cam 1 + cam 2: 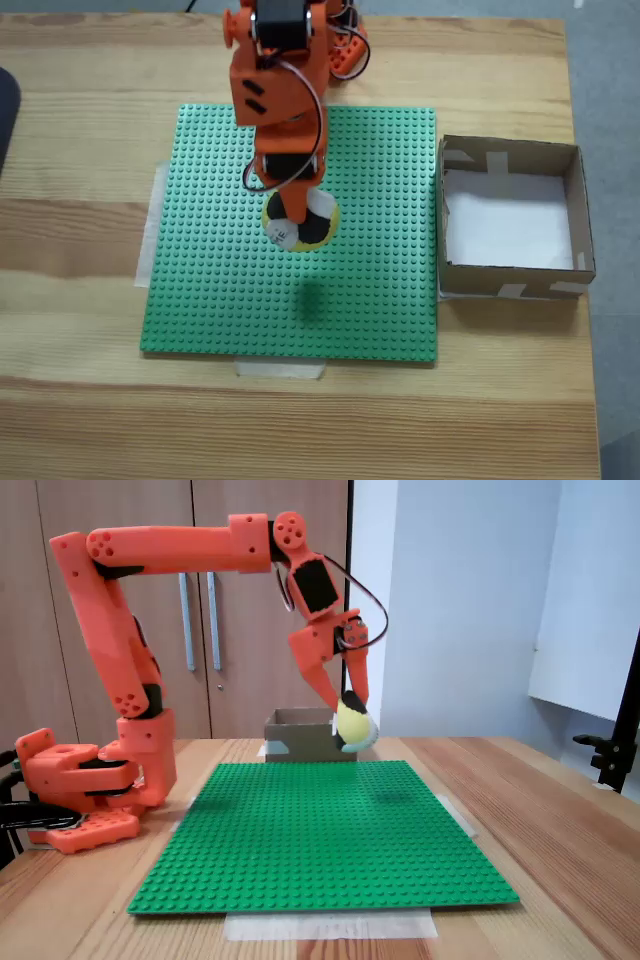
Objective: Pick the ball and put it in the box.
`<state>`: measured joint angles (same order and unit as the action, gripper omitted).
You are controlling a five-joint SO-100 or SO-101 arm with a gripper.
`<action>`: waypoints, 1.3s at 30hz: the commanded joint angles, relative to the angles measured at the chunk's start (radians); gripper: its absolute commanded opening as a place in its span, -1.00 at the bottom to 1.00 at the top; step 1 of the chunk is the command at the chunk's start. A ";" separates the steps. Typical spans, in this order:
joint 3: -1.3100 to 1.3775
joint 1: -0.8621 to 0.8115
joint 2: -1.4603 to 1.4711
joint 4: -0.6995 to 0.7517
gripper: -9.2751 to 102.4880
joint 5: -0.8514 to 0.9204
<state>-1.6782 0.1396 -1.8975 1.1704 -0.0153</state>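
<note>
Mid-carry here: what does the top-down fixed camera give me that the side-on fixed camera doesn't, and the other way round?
Top-down only: the box's white inner bottom, with nothing in it, and its place to the right of the green baseplate; the ball sits over the plate's middle.

Side-on only: the ball hangs clear above the plate, and the whole arm shows from base to wrist, with cabinet doors behind.

Both: the gripper shut on the ball, the plate taped to the wooden table, and the box.
</note>
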 commanded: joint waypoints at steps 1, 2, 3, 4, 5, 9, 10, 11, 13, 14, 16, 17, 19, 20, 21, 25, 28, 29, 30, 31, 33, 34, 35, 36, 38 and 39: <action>0.097 0.031 -0.075 0.006 -0.85 -0.011; 0.106 0.038 -0.080 0.012 -0.85 -0.012; 0.118 0.046 -0.083 0.020 -0.85 -0.015; 0.132 0.054 -0.083 0.026 -0.85 -0.020; 0.146 0.061 -0.087 0.032 -0.85 -0.023; 0.164 0.104 -0.112 0.035 -0.85 -0.032; 0.166 0.114 -0.118 0.034 -0.85 -0.034; 0.167 0.123 -0.123 0.029 -0.85 -0.037; 0.172 0.141 -0.124 0.023 -0.85 -0.041; 0.175 0.149 -0.126 0.017 -0.85 -0.046; 0.175 0.170 -0.126 0.005 -0.85 -0.052; 0.175 0.183 -0.126 0.000 -0.85 -0.055; 0.175 0.212 -0.126 -0.009 -0.85 -0.061; 0.175 0.229 -0.126 -0.011 -0.85 -0.063; 0.175 0.244 -0.126 -0.015 -0.85 -0.066; 0.176 0.301 -0.126 -0.029 -0.85 -0.080; 0.172 0.345 -0.126 -0.049 -0.85 -0.087; 0.169 0.360 -0.126 -0.057 -0.85 -0.087; 0.167 0.377 -0.126 -0.063 -0.85 -0.089; 0.164 0.393 -0.126 -0.072 -0.85 -0.089; 0.160 0.423 -0.126 -0.089 -0.85 -0.091; 0.158 0.437 -0.126 -0.097 -0.85 -0.091; 0.156 0.451 -0.126 -0.104 -0.85 -0.089; 0.156 0.463 -0.124 -0.112 -0.85 -0.089; 0.155 0.488 -0.118 -0.121 -0.85 -0.094; 0.153 0.500 -0.114 -0.126 -0.85 -0.094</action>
<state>-1.5769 0.6059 -1.9727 1.0692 -0.0982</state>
